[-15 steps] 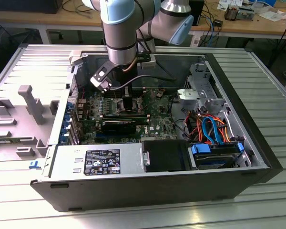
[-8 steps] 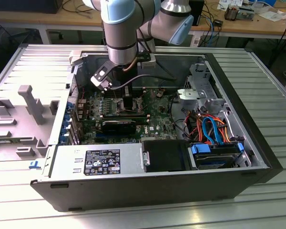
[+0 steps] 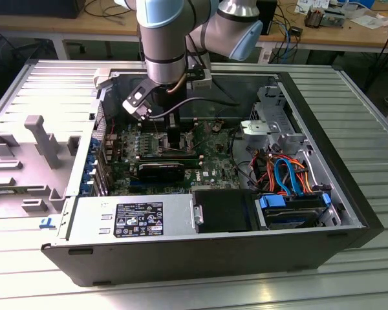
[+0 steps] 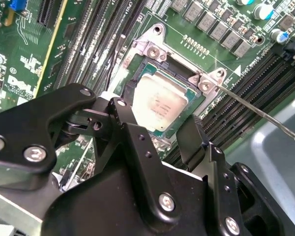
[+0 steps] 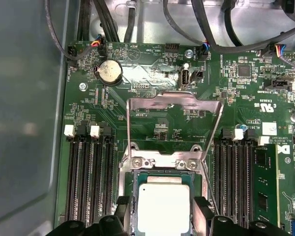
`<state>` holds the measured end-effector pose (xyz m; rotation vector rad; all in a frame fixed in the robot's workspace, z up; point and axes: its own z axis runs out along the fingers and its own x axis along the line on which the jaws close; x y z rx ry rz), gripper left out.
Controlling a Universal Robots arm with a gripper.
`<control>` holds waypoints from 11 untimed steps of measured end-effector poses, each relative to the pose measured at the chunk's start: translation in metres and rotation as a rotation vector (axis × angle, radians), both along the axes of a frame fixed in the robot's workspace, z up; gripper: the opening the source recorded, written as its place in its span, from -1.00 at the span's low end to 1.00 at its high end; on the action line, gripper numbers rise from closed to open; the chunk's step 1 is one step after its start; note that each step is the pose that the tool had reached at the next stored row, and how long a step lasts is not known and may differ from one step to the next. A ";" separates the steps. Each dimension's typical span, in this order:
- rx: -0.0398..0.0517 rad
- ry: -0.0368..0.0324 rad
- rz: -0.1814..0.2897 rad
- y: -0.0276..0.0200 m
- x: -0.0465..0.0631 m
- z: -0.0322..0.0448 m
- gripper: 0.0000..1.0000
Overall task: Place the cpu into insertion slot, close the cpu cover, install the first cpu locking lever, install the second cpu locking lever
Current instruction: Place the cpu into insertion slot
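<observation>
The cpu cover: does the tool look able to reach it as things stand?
Probably yes. In the first wrist view the cpu cover stands swung up just beyond the insertion slot. Nothing lies between it and the tool, which hangs open astride the seated cpu.

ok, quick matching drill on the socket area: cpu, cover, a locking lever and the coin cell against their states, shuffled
1. cpu
2. cpu cover
3. locking lever
4. coin cell

A. swung up, open
B. lying in the insertion slot
C. round silver disc, away from the slot
D. unlatched, sticking out free

Pairs: 1-B, 2-A, 3-D, 4-C
</observation>
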<state>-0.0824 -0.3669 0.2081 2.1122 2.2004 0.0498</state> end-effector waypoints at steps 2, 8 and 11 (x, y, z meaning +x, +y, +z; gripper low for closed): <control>0.0060 0.0001 0.000 -0.0008 0.000 0.0010 0.23; 0.0067 0.0004 0.001 0.0001 0.000 0.0010 0.07; 0.0072 0.0003 0.002 0.0010 0.001 -0.0005 -0.42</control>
